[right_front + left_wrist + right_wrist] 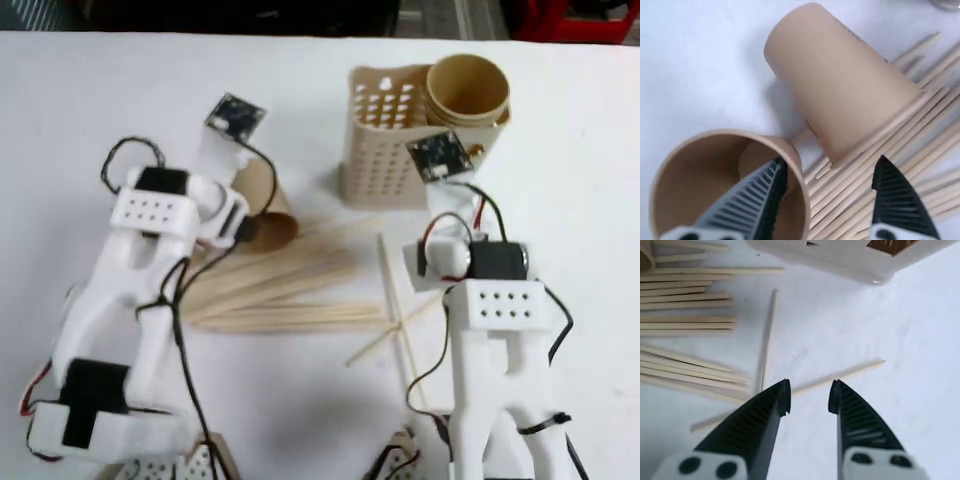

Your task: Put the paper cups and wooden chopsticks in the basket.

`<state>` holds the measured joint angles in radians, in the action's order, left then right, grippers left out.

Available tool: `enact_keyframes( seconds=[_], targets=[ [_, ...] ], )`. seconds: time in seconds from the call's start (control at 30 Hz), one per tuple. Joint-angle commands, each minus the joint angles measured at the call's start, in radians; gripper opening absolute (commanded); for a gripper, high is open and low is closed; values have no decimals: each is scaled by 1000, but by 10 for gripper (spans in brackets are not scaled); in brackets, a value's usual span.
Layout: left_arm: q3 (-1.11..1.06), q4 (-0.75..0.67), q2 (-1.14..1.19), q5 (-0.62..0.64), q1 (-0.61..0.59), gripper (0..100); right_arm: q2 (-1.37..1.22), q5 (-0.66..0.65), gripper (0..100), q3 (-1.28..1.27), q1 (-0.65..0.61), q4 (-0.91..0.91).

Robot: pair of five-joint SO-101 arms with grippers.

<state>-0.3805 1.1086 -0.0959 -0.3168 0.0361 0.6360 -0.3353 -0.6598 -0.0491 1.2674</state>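
Brown paper cup [695, 185] on the table, left gripper [831, 161] spread wide, one finger inside it. Second cup [840, 85] on its side, rim resting on chopstick pile [290, 298]. Right gripper [810, 392] released above crossed chopsticks [769, 325]. White basket [380, 150], nested cups [467, 85] inside.

I work over a white bench [80, 90] that spreads across nearly the whole high view. Beyond its far edge the room [250, 12] is dark, with something red [570, 18] at the right corner; I cannot tell what.
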Motion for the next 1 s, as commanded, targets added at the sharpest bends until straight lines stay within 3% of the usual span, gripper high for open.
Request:
enact_keyframes(
  seconds=[0.0, 0.17, 0.4, 0.57, 0.77, 0.97],
  targets=[
    [35, -69, 28, 11, 8, 221, 31, -2, 139, -14, -8, -15],
    [34, -118, 61, 11, 12, 124, 31, -2, 138, -94, -4, -71],
    [41, -110, 58, 11, 13, 77, 31, -2, 138, -213, -8, -189],
    [44, -71, 56, 3, 8, 87, 31, -2, 138, -227, -8, -197],
    [87, 66, -4, 2, 8, 186, 31, -2, 138, -229, -8, -197],
    [81, 103, -105, -20, 8, 190, 31, -2, 138, -230, -8, -197]
  ],
)
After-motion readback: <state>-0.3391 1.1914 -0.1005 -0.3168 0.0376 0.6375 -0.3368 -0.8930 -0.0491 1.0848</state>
